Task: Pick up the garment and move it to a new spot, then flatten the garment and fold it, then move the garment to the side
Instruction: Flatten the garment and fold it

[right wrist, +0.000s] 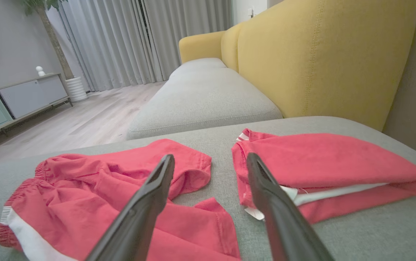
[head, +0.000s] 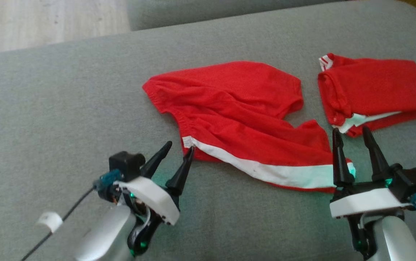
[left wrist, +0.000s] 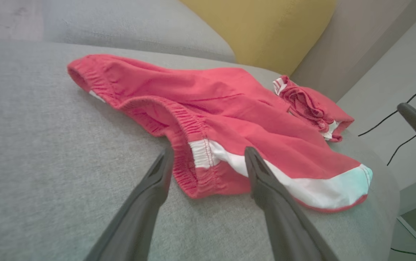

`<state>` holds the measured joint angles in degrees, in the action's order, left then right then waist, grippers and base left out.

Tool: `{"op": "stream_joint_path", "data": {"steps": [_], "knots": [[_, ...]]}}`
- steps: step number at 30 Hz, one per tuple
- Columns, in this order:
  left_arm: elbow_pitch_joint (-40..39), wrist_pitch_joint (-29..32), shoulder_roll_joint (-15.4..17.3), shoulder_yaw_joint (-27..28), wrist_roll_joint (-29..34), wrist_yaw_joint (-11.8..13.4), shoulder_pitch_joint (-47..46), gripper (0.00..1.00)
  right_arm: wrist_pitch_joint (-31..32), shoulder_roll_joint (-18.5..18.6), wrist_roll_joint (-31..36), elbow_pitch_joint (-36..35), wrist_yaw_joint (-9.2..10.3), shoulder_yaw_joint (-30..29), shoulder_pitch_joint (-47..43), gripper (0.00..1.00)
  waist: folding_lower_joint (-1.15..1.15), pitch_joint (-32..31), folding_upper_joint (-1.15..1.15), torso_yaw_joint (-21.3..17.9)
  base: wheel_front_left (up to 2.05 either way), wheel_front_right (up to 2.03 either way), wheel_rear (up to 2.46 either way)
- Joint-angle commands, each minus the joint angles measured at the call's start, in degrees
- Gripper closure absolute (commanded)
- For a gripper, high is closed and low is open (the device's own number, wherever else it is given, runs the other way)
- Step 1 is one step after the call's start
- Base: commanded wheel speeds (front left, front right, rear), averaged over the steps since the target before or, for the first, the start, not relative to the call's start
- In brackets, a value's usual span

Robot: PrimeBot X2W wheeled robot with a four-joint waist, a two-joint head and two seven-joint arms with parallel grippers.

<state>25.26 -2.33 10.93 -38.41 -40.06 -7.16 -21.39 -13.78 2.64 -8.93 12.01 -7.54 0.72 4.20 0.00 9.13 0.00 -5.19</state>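
While both grippers are hanging open above a grey sofa cushion [head: 66, 101], a pair of red shorts [head: 237, 108] is lying spread but rumpled near the middle of it. In the head view its long axis is running left to right. The elastic waistband [head: 173, 119] is facing the robot's left and the two leg openings are pointing right. A white stripe [head: 266, 170] is running along the near edge from the waistband corner down to the nearer leg hem [left wrist: 363, 177]. The left gripper [head: 179, 148] is holding nothing. Its two dark fingers [left wrist: 146, 203] are standing apart on either side of the waistband corner where the stripe begins, though whether they are touching the cloth cannot be told. The right gripper [head: 350, 130], likewise spread and empty, is hovering at the hem end of the stripe, its tips pointing toward the gap between the shorts and a second, folded red garment [head: 374, 87]. That makes two red pieces on the cushion, lying just apart, with the folded one resting to the right below the yellow backrest [right wrist: 320, 54].
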Motion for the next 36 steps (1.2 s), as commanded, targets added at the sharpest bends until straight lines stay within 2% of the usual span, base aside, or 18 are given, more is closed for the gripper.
{"op": "stream_joint_path", "data": {"steps": [1, 7, 14, 15, 16, 17, 25, 32, 36], "knots": [[-0.91, 0.13, 1.11, 1.54, -0.71, -0.33, -2.99, 0.0, -0.81, 0.24, 0.19, -1.63, 0.05, 1.42, 2.67, 0.0, 0.0, 0.89, 0.0, -0.94, 0.0, 0.0, 0.0], [3.07, 2.84, 2.17, -0.5, -3.08, -0.33, -6.94, 0.0, -1.01, 0.24, 0.03, -1.85, 0.05, 1.27, 3.71, 0.0, 0.0, 2.82, 0.0, -3.04, 0.0, 0.0, 0.0], [4.01, 2.77, 3.53, -2.99, -6.17, -0.33, -9.65, 0.0, -1.14, 0.24, -0.05, -1.58, 0.05, 0.39, 4.08, 0.0, 0.0, 3.59, 0.0, -4.07, 0.0, 0.0, 0.0], [3.83, 2.82, 3.69, -3.55, -6.82, -0.33, -9.86, 0.2, -1.15, 0.24, 0.03, -1.42, 0.05, 0.35, 4.1, 0.0, 0.0, 3.62, 0.0, -4.14, 0.0, 0.0, 0.0], [3.6, 2.57, 3.95, -4.05, -7.28, -0.33, -10.1, 0.97, -1.16, 0.24, 0.13, -1.25, 0.05, 0.36, 4.13, 0.0, 0.0, 3.64, 0.0, -4.19, 0.0, 0.0, 0.0], [3.44, 2.1, 4.26, -4.47, -7.56, -0.33, -10.3, 1.0, -1.16, 0.24, 0.35, -1.02, 0.05, 0.47, 4.13, 0.0, 0.0, 3.64, 0.0, -4.21, 0.0, 0.0, 0.0], [4.16, -3.7, 5.79, -5.38, -6.48, -0.33, -10.48, 1.0, -0.71, 0.84, 3.13, -0.05, 0.05, 1.89, 1.23, 0.0, 0.0, 3.19, 0.0, -3.66, 0.0, 0.0, 0.0], [5.33, -6.03, 5.38, -6.11, -5.66, -0.23, -9.54, 1.0, 3.94, 3.77, -1.21, 0.01, 0.05, 6.4, -3.61, 0.0, 0.0, 2.05, 0.0, -2.65, 0.0, 0.0, 0.0], [5.85, -6.48, 5.05, -6.5, -5.55, -0.21, -9.14, 1.0, 6.65, 5.07, -2.97, -0.19, 0.05, 6.74, -5.31, 0.0, 0.0, 1.4, 0.0, -2.34, 0.0, 0.0, 0.0]]}}
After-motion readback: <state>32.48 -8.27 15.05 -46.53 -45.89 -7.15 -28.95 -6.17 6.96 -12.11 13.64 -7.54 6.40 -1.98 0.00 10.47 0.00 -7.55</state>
